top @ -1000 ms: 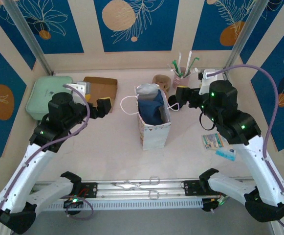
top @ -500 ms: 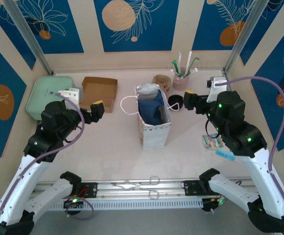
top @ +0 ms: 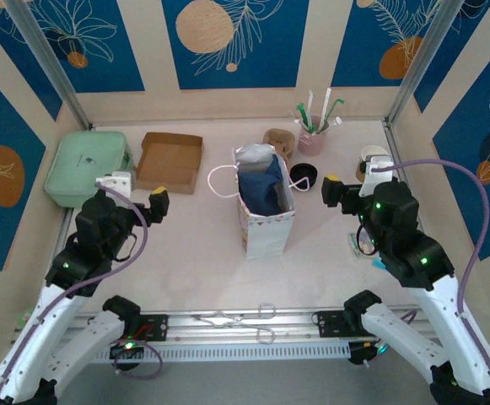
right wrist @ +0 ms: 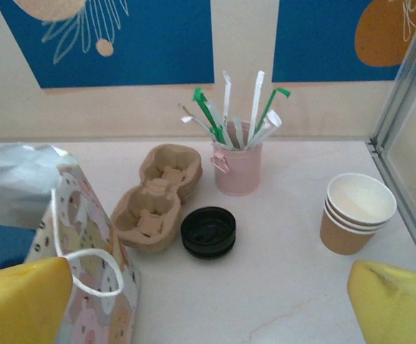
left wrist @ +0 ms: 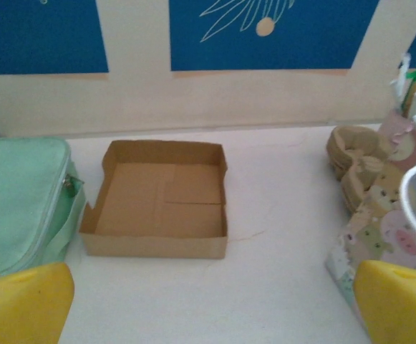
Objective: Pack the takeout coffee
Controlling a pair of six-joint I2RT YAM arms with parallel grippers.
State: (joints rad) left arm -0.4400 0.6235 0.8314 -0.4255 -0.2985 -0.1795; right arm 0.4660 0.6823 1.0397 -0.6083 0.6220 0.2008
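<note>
A lidded takeout coffee is out of view. A stack of bare kraft paper cups (right wrist: 356, 212) stands at the far right (top: 373, 159). A stack of black lids (right wrist: 208, 232) lies apart from it, right of the gift bag (top: 264, 202). My left gripper (top: 156, 202) hangs open left of the bag, its yellow fingers (left wrist: 21, 304) spread over bare table. My right gripper (top: 331, 190) hangs open right of the bag, short of the lids, with nothing between its fingers (right wrist: 397, 301).
The bag (right wrist: 79, 229) holds something blue. Pulp cup carriers (right wrist: 157, 201) and a pink cup of straws (right wrist: 238, 161) stand behind the lids. A cardboard tray (left wrist: 157, 201) and a mint green case (left wrist: 14, 201) sit at back left. A packet (top: 363, 245) lies by the right arm.
Both arms have drawn back toward the near edge. The left gripper left the cardboard tray's side and the right gripper moved away from the lids, uncovering the cup stack.
</note>
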